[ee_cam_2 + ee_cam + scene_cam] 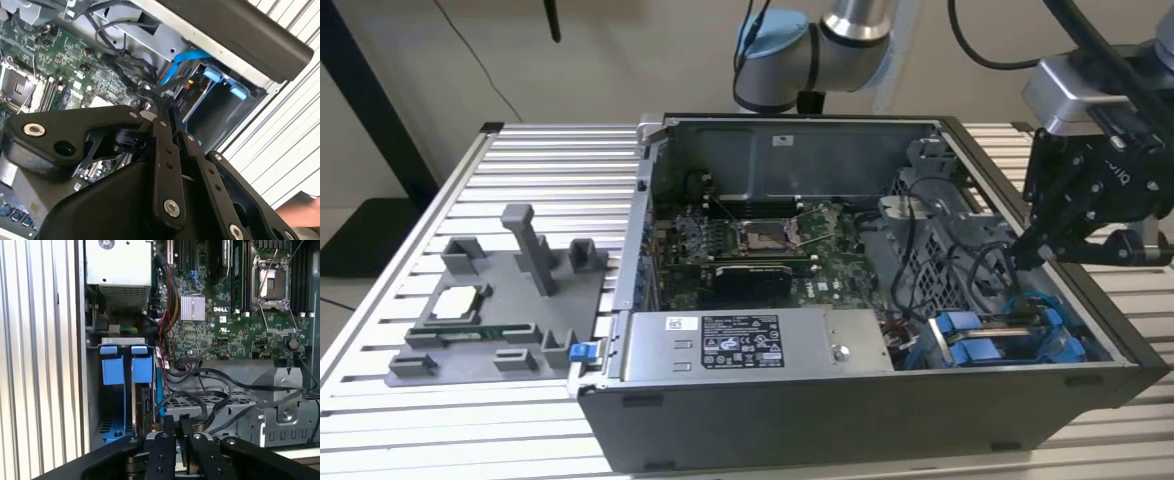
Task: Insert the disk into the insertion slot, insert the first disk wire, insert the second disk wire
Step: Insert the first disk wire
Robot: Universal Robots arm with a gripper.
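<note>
The disk (pixel 145 405) stands edge-on in its blue carrier (pixel 142 365) inside the insertion slot (pixel 107 427), next to a second blue carrier (pixel 112 366). In the exterior view the blue carriers (pixel 987 338) sit at the case's near corner, towards the exterior view's right. My gripper (pixel 177 424) hovers just over the bay beside the grey perforated drive cage (pixel 225 405). Its fingers (pixel 161 125) are pressed close together on a thin black disk wire (pixel 150 92). In the exterior view the gripper (pixel 1023 255) reaches down into the case among black cables. A light blue cable (pixel 184 59) runs towards the bay.
The open computer case (pixel 854 400) lies on a slatted metal table (pixel 520 170). Inside are the labelled power supply box (pixel 747 342), the motherboard with its CPU socket (pixel 762 237) and loose black cables (pixel 235 387). A grey fixture (pixel 494 300) with parts stands at the exterior view's left.
</note>
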